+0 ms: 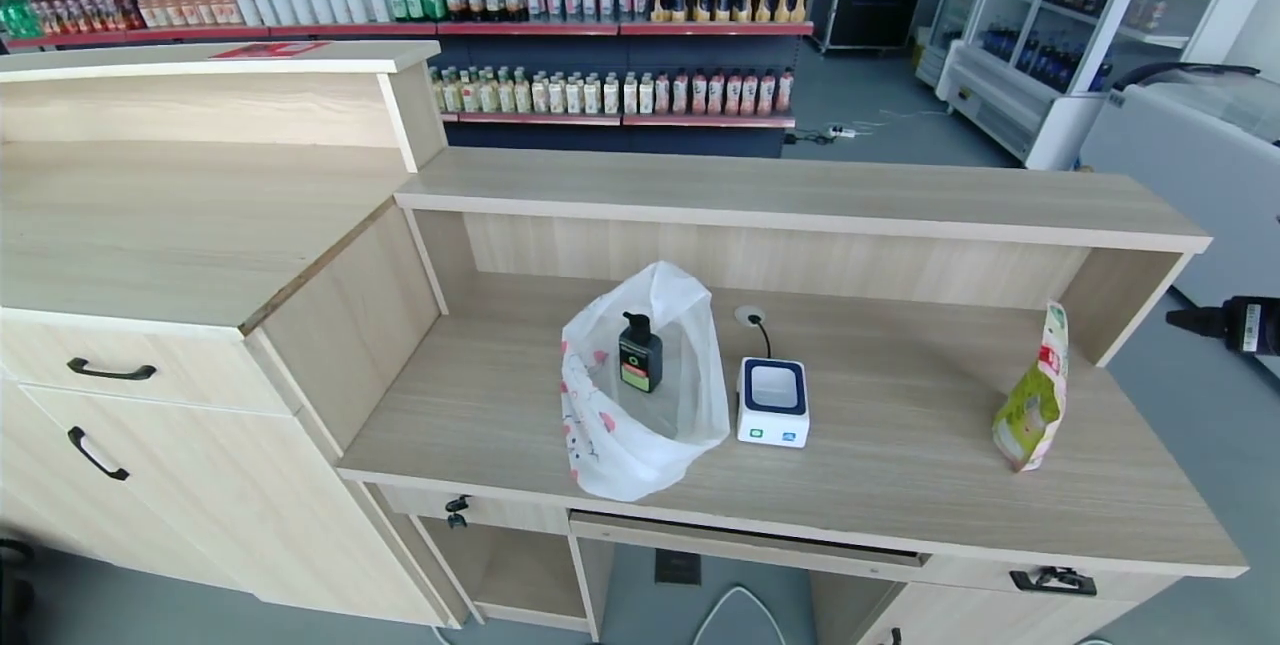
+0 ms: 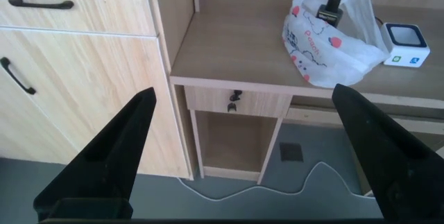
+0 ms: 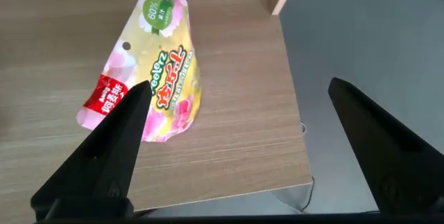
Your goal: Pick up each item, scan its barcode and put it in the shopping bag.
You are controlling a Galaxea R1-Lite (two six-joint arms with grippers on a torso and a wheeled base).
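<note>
translucent white shopping bag (image 1: 620, 445) with red and pink prints; black bottle (image 1: 640, 353) marked green and red; white scanner (image 1: 772, 403) edged dark blue; green, yellow, pink pouch (image 1: 1032, 405); pale wood-grain counter (image 1: 900, 485).

You've got the light wooden counter (image 1: 900, 485) in front of you. The white shopping bag (image 1: 620, 445) sits left of centre, with the small white scanner (image 1: 772, 402) just beside it on the right. The green-and-pink snack pouch (image 1: 1035, 395) stands upright, well apart, near the right end.
</note>
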